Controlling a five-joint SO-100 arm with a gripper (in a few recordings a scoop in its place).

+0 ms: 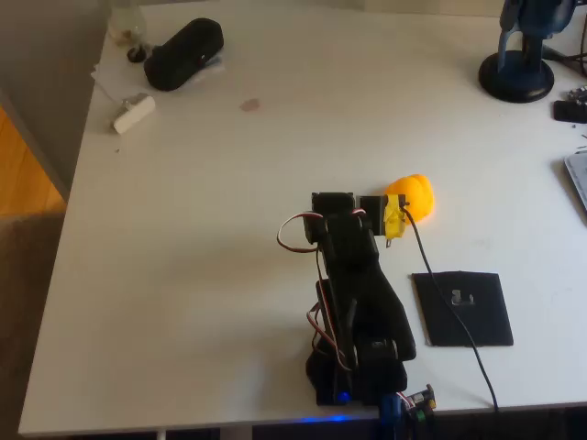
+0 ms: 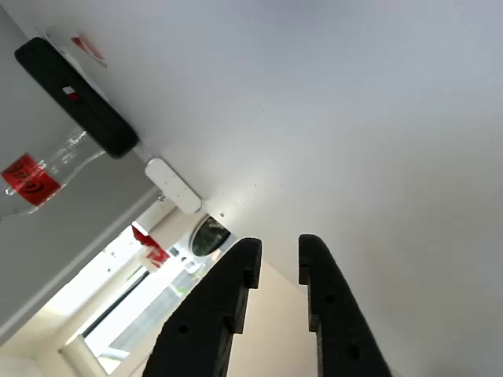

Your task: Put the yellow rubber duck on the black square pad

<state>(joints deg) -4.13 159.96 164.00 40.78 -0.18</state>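
1. White table (image 1: 229, 275), matte and lit unevenly; wooden floor shows past its left edge in the overhead view.
2. Duck (image 1: 415, 195): small, rounded, yellow-orange, lying right of the table's centre. The arm's taped head is just beside it on the left, and contact cannot be told from overhead.
3. Pad (image 1: 461, 308): thin black square with a pale mark near its middle, near and right of the duck, close to the table's near edge, with bare table between them. A black cable crosses its left side.
4. Gripper (image 2: 277, 255): in the wrist view two black fingers stand nearly together with a narrow gap and nothing between them. It points along the table toward the far left clutter, not at the duck.
5. Case (image 1: 183, 53): bulky black oblong at the far left, with a white block (image 1: 134, 113) beside it. Both are well apart from the duck.
6. Handling, by judgement: the duck looks light, hollow and soft, so it should yield under a squeeze. Its smooth curved skin may slip or roll.
7. Hold point, by judgement: across the widest part of the body, jaws opened wider than now; the pointed end offers poor purchase.
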